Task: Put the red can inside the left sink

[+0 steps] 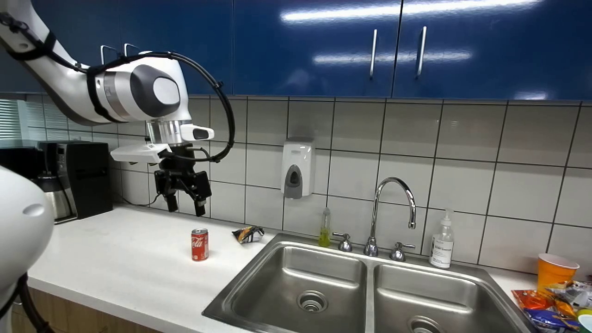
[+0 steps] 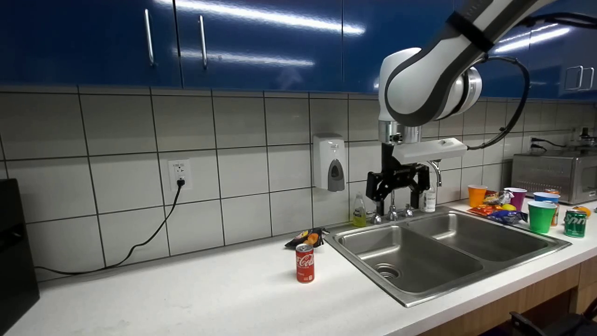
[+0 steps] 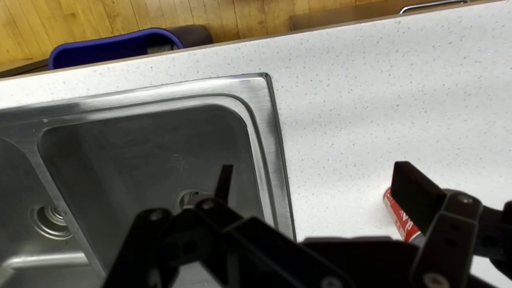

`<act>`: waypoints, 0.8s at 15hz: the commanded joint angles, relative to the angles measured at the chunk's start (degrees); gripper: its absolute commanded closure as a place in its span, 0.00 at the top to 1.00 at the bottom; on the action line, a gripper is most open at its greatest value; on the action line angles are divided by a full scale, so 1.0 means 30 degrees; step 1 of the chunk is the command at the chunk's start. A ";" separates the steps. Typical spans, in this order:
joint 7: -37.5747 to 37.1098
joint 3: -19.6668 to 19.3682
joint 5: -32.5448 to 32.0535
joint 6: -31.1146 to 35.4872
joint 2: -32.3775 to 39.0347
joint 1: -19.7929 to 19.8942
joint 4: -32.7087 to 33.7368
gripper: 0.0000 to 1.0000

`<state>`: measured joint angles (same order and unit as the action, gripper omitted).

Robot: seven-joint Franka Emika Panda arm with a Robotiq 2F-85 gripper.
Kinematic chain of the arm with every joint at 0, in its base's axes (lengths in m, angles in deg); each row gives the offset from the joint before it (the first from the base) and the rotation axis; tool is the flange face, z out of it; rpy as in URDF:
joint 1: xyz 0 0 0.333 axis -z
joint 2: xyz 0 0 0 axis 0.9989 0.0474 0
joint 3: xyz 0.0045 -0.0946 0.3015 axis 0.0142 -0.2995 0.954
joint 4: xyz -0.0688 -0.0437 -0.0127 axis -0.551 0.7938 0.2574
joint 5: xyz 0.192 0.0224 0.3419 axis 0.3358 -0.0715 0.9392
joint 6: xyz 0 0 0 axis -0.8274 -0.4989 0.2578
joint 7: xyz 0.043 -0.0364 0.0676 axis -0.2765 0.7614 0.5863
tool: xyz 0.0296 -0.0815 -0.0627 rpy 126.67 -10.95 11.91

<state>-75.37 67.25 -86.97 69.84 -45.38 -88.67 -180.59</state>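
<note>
The red can (image 1: pixel 200 245) stands upright on the white counter, to the left of the sink; it also shows in an exterior view (image 2: pixel 305 263). In the wrist view the can (image 3: pixel 400 216) lies partly behind the right-hand finger. The left sink (image 1: pixel 273 282) is a steel basin with a round drain, with nothing seen in it; it also shows in the wrist view (image 3: pixel 148 152). My gripper (image 1: pixel 186 208) points down, high above the counter, apart from the can. Its fingers (image 3: pixel 314 170) are wide apart with nothing between them.
The right basin (image 1: pixel 425 289) adjoins the left one, with the faucet (image 1: pixel 373 231) behind. A crumpled dark snack bag (image 2: pixel 308 237) lies behind the can. Soap bottles (image 1: pixel 442 243) stand at the sink's back edge. Cups and packets, including a green cup (image 2: pixel 541 217), stand beyond the sink.
</note>
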 commanded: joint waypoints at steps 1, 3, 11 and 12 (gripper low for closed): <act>-0.0127 0.0224 0.0304 0.1186 0.1245 -0.0138 0.0081 1.00; -0.0193 0.0321 0.0063 0.1964 0.2026 -0.0049 0.0145 1.00; -0.0312 0.0588 -0.0766 0.5625 0.5877 0.0059 0.1065 1.00; -0.0338 0.0603 -0.0971 0.6005 0.6449 0.0088 0.1313 1.00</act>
<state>-75.37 68.19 -87.78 85.10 -31.22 -88.96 -179.62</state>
